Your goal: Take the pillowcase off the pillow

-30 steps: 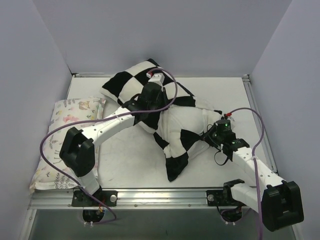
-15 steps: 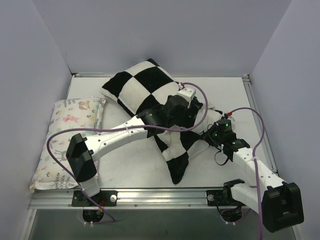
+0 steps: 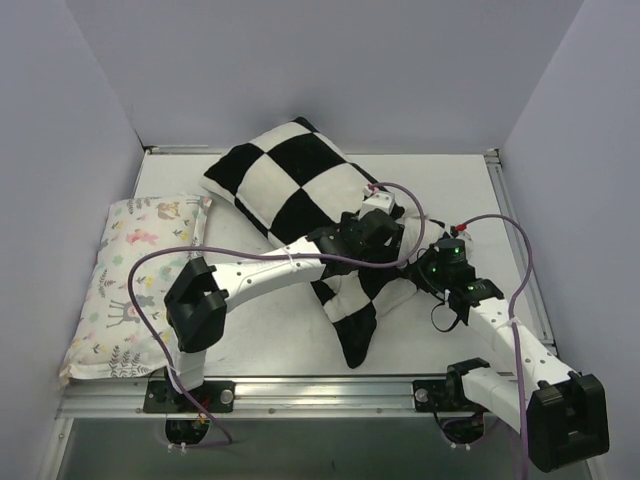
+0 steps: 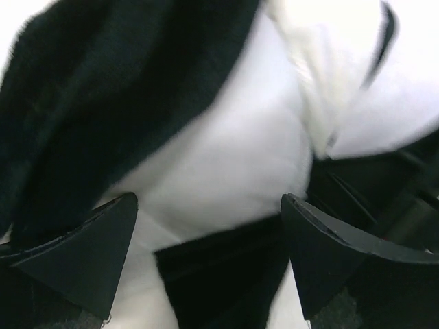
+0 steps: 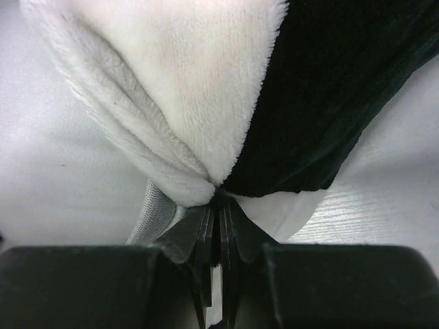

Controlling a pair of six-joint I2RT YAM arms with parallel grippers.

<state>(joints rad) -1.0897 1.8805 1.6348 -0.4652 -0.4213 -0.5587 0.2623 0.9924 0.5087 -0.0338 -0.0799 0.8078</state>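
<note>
The table [image 3: 265, 335] carries the black-and-white checked pillowcase [image 3: 285, 180] as its biggest load. The case lies on a diagonal from the middle of the far edge down toward the near edge, where a loose checked tail trails off right of centre. The pillow is inside it, covered by cloth and by the left arm, so I cannot pick its own surface out with any certainty. A smaller floral pillow [image 3: 140, 270] lies along the left edge, apart from the work. The left gripper [image 4: 208, 205] is over the bunched middle of the case with its jaws spread wide and nothing clamped, black and white plush filling the gap between them. The right gripper [image 5: 218, 205], toward the right edge, is clenched on a thin fold of the pillowcase at its very fingertips. That narrow bite looks like the weak point: a hard pull could slide the plush out and lose the anchor. The other risk, as I judge it, is the left jaws closing too deep and catching the pillow along with the cover, so both drag together and the case never peels. The left arm's elbow could also nudge the floral pillow.
</note>
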